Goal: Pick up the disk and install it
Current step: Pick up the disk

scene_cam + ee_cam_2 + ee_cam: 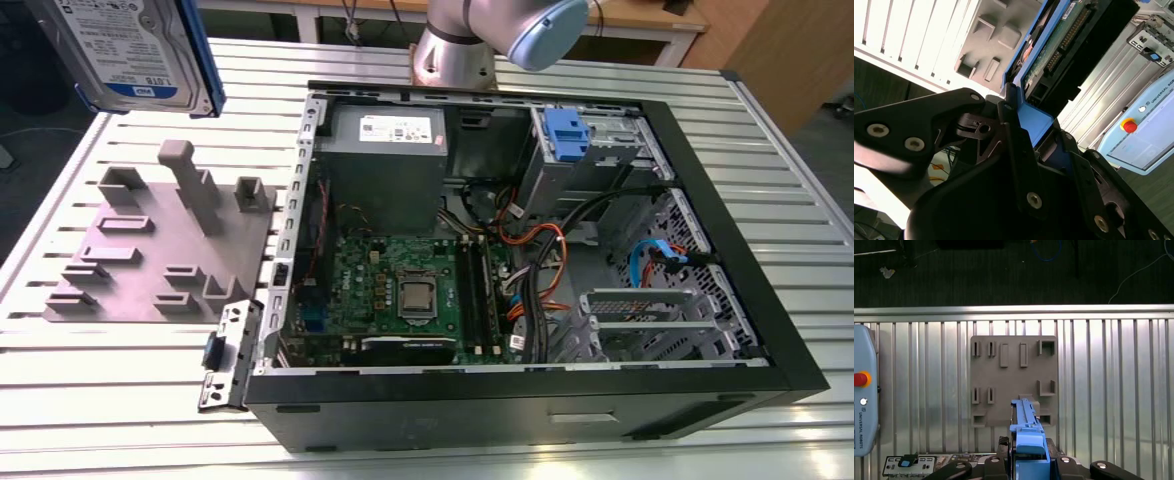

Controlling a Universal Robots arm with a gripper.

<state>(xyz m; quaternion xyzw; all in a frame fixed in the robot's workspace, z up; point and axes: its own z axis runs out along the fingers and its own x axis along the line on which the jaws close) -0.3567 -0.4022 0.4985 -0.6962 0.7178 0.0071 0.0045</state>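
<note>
The disk (127, 50) is silvery metal edged in smooth blue plastic. The computer case (534, 400) is matt black metal; beside it, a dull grey plastic fixture (147, 270) lies on the shiny ribbed metal table (120, 400).

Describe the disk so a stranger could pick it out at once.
Start from the open computer case on the slatted table. Above the grey fixture plate on the exterior view's left, the disk is held up off the table. It alone is a flat silver slab with a white-and-blue label and blue edge frame.
</note>
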